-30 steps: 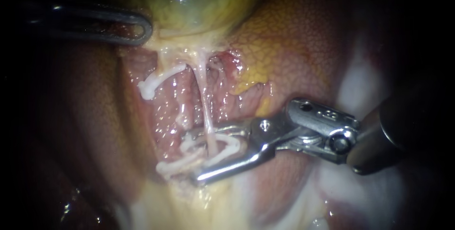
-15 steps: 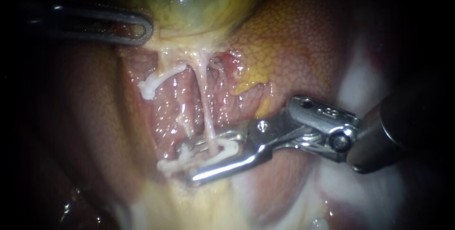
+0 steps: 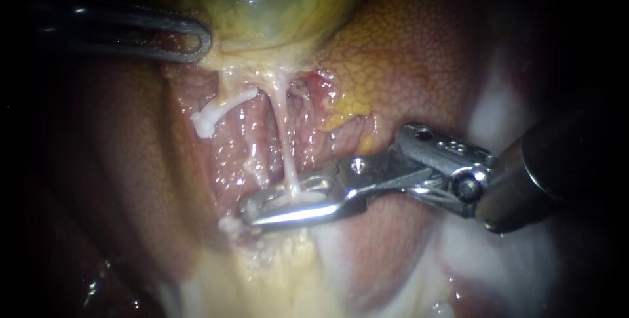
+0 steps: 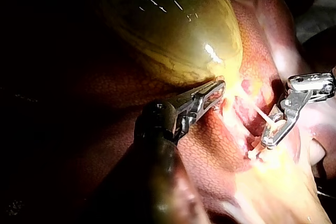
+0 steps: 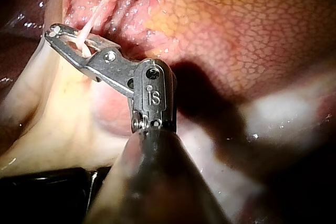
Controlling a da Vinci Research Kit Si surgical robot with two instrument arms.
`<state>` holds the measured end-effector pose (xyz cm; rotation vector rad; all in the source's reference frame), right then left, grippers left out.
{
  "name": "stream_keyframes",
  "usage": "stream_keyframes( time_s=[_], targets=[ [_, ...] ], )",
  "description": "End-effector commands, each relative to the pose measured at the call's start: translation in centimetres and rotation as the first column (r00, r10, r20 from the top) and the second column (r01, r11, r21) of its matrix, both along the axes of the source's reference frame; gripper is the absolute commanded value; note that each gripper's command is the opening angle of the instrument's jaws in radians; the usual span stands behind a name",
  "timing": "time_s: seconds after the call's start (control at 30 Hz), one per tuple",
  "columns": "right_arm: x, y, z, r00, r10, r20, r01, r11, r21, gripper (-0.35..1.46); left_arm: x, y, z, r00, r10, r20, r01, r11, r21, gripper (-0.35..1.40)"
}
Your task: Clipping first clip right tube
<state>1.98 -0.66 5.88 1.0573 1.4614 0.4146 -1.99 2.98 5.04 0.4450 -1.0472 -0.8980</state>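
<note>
The right tube (image 3: 283, 147), a thin pale strand, runs down from the yellow-green gallbladder (image 3: 262, 10) into my right instrument (image 3: 252, 213). Its jaws lie almost together across the tube's lower end, squeezing a white clip (image 3: 230, 226) whose end pokes out past the tips. The right wrist view shows the tube (image 5: 97, 11) passing between those jaws (image 5: 52, 31). My left instrument (image 3: 200, 39) comes in at the upper left, its jaws shut on the gallbladder's neck edge, as the left wrist view (image 4: 219, 90) shows. Another white clip (image 3: 213, 113) sits on the left strand.
Mottled orange-red liver (image 3: 406, 62) surrounds the dissected bed. Pale fatty tissue (image 3: 275, 272) lies below the jaws. White tissue (image 3: 491, 115) shows behind my right instrument's wrist. The gallbladder (image 4: 173, 24) bulges large beside my left instrument.
My right instrument's jaws have closed from wide open to nearly together, flattening the open white clip onto the right tube. The left instrument has not moved.
</note>
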Motion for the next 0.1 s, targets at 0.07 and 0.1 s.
stream_keyframes(
  time_s=[0.07,0.1],
  targets=[
    [0.00,0.00,0.00,1.0000,0.000,0.000,0.000,1.000,0.000,-0.35,0.00,0.00,0.00,1.0000,0.000,0.000,0.000,1.000,0.000,-0.35],
    [0.00,0.00,0.00,1.0000,0.000,0.000,0.000,1.000,0.000,-0.35,0.00,0.00,0.00,1.0000,0.000,0.000,0.000,1.000,0.000,-0.35]
  ],
)
